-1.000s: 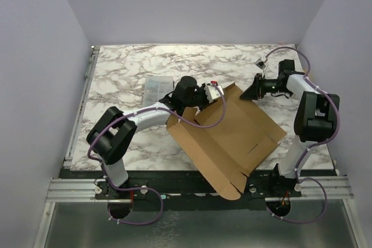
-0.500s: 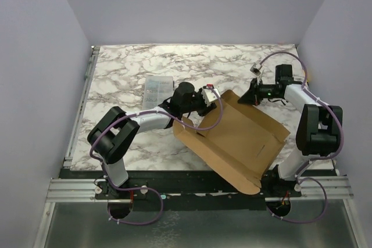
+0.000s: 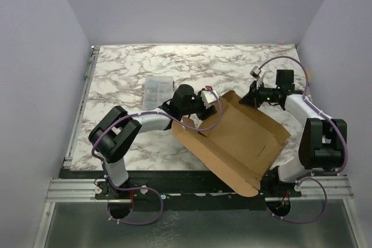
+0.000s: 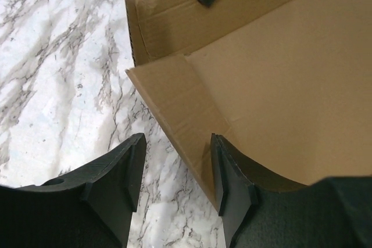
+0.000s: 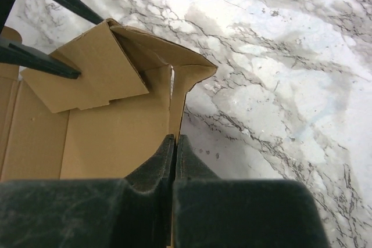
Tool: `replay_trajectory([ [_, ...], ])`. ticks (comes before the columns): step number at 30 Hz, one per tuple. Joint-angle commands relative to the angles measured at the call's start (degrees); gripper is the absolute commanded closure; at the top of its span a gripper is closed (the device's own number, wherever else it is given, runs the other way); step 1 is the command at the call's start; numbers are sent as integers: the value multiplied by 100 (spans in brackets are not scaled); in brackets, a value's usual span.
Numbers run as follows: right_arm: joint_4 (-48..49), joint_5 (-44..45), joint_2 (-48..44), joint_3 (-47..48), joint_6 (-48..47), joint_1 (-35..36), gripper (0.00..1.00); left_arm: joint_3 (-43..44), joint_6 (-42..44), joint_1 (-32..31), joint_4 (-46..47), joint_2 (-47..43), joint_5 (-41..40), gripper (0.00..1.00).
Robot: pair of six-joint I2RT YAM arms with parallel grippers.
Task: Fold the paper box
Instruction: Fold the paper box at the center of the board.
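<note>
The paper box (image 3: 238, 137) is a brown cardboard sheet with its sides partly raised, lying tilted over the table's near right edge. My left gripper (image 3: 200, 104) is at its far left corner. In the left wrist view it (image 4: 177, 172) is open, with the edge of a side flap (image 4: 174, 103) between the jaws, close to the right finger (image 4: 229, 184). My right gripper (image 3: 247, 98) is at the far right corner. In the right wrist view it (image 5: 175, 143) is shut on the box's upright wall (image 5: 177, 105), with the box floor (image 5: 110, 137) to its left.
A small clear plastic compartment case (image 3: 158, 88) lies on the marble table (image 3: 128, 74) left of the left gripper. The left gripper's dark fingers (image 5: 40, 62) reach in over the far flap in the right wrist view. Purple cables loop over both arms.
The box has slid and turned to the right, now more over the near right edge. The right gripper has stayed at the box's far corner. Both arms shifted little in the last half second.
</note>
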Motion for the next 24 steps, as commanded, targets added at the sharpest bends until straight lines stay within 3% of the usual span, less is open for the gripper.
replay_trajectory([
  [1, 593, 457, -253, -167, 139, 17, 99, -131, -129, 17, 8, 28, 268, 46],
  [11, 505, 522, -578, -35, 281, 26, 100, 237, -95, 16, -50, 208, 87, 52],
  [14, 323, 472, -579, 109, 208, 22, 100, 449, -45, 18, -169, 332, 56, 57],
  [19, -174, 287, -608, 141, -322, 24, 98, 627, 20, 14, -341, 403, 111, 74],
  [24, -539, 141, -677, 274, -594, 24, 91, 731, 263, 17, -513, 372, 184, 83],
])
